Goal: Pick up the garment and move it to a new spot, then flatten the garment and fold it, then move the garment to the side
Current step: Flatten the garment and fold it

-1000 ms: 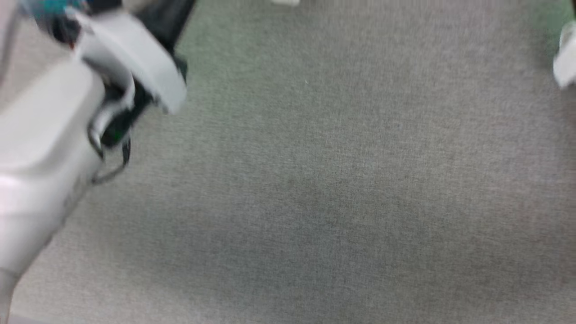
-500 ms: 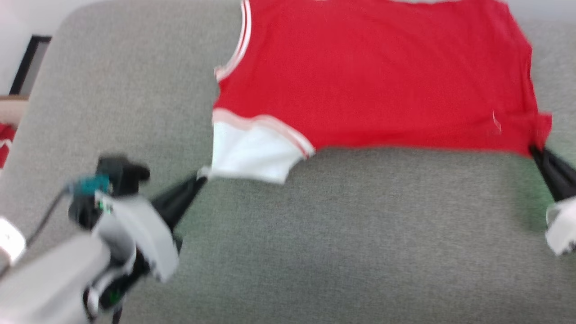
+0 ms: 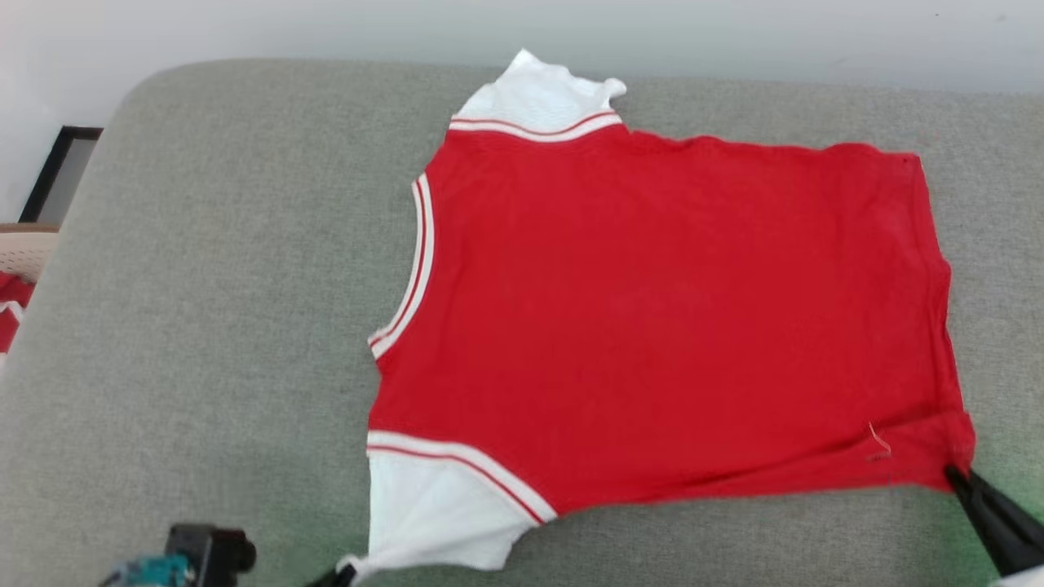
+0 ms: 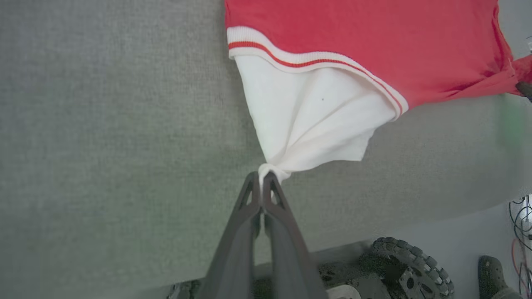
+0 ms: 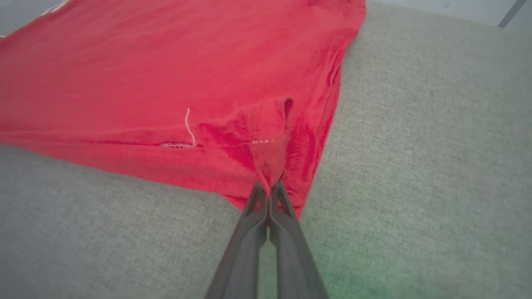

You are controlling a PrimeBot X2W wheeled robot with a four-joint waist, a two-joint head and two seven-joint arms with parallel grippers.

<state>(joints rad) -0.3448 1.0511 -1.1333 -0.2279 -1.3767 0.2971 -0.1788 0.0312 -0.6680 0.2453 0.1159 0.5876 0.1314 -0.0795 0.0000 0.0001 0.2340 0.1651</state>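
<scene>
The garment [image 3: 652, 326] is a red jersey with white sleeves and striped trim, spread flat on the grey padded surface [image 3: 204, 326], plain side up. My left gripper [image 4: 262, 177] is shut on the tip of the near white sleeve [image 4: 311, 120], which bunches at the fingertips; in the head view that gripper [image 3: 347, 571] sits at the bottom edge. My right gripper [image 5: 270, 187] is shut on the garment's near hem corner [image 5: 274, 158], seen in the head view [image 3: 954, 473] at the lower right. The far white sleeve [image 3: 538, 98] lies at the surface's back edge.
The grey surface ends in a rounded far-left corner [image 3: 147, 81] with pale floor beyond. A red and white cloth [image 3: 10, 314] shows at the left edge beside a dark frame [image 3: 57, 171]. A wheel [image 4: 411, 261] of my base sits below the surface's near edge.
The head camera has tilted up, bringing the whole garment into the picture. Both grippers hold the same sleeve tip and hem corner as half a second ago.
</scene>
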